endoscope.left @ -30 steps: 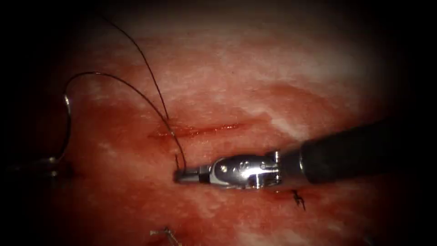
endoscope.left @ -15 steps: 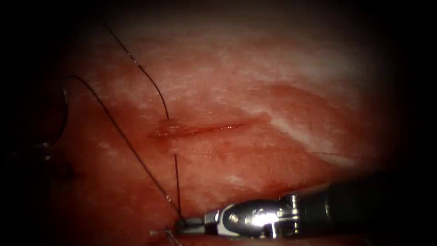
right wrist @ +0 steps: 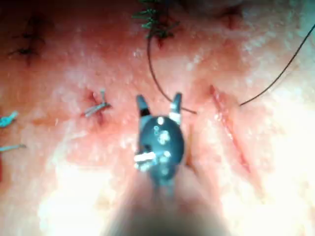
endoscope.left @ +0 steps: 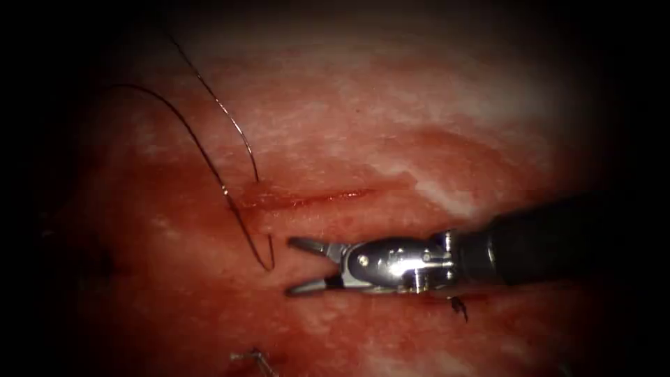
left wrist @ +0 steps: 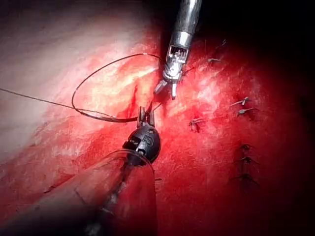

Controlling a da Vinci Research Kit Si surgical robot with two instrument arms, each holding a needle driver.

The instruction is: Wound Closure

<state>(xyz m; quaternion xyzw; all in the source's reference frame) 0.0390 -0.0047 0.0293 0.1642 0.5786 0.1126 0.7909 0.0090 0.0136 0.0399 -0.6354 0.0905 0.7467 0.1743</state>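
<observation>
Endoscope: right tool (endoscope.left: 289, 267) at lower centre, jaws spread and empty, just beside slack thread (endoscope.left: 209, 163) under the cut (endoscope.left: 307, 200). Left wrist: left tool (left wrist: 146, 117) apparently clamped on the needle (left wrist: 106, 117) near its tail, clear of the tissue (left wrist: 206, 172). Right wrist: open jaws just beside the thread, in place to grasp it.

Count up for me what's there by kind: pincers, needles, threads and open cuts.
Pincers: 2; left pincer grips the needle near one end, right pincer open, empty.
Needles: 1; it seems out of the tissue.
Threads: 1; thread enters at the cut's left end.
Open cuts: 1.
Total: 5.
</observation>
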